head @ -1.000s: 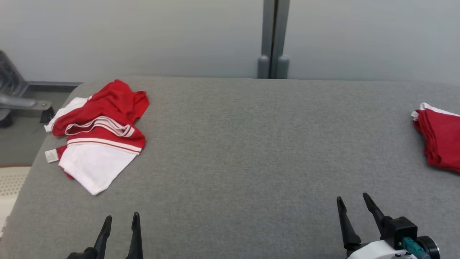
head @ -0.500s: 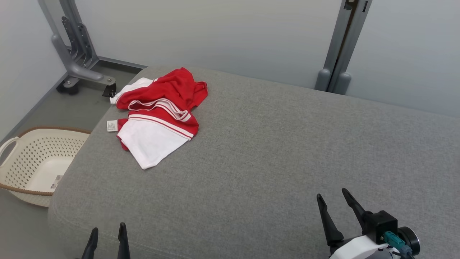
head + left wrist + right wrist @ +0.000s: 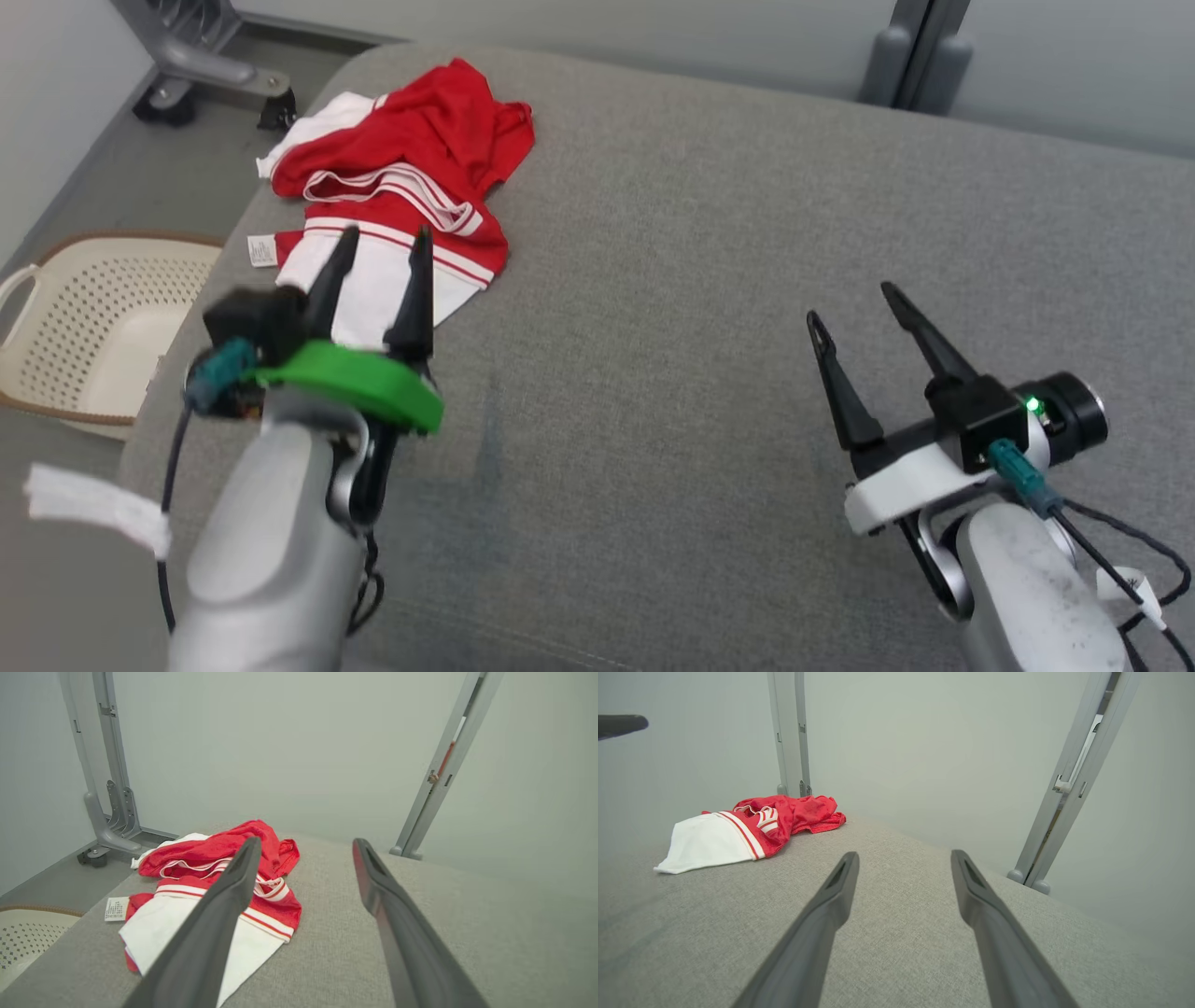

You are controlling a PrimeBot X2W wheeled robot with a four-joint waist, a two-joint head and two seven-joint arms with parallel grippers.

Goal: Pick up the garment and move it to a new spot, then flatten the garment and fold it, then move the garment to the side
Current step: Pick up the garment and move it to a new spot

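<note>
A crumpled red and white garment [image 3: 411, 159] lies at the far left corner of the grey padded table [image 3: 709, 243]; it shows too in the left wrist view as the garment [image 3: 261, 896] and in the right wrist view as the garment [image 3: 756, 826]. My left gripper [image 3: 383, 245] is open, raised over the table just short of the garment's white near part, its fingers pointing at it. My right gripper [image 3: 851, 303] is open over the table's right half, far from the garment, with nothing between its fingers.
A cream perforated laundry basket [image 3: 84, 327] stands on the floor left of the table. A grey wheeled frame foot [image 3: 205, 70] stands behind that corner, and a grey post [image 3: 920, 47] rises at the wall behind the table.
The head camera has turned left and tilted down, so the whole picture shifted. Both arms have risen into view, and the left gripper has come forward close to the garment.
</note>
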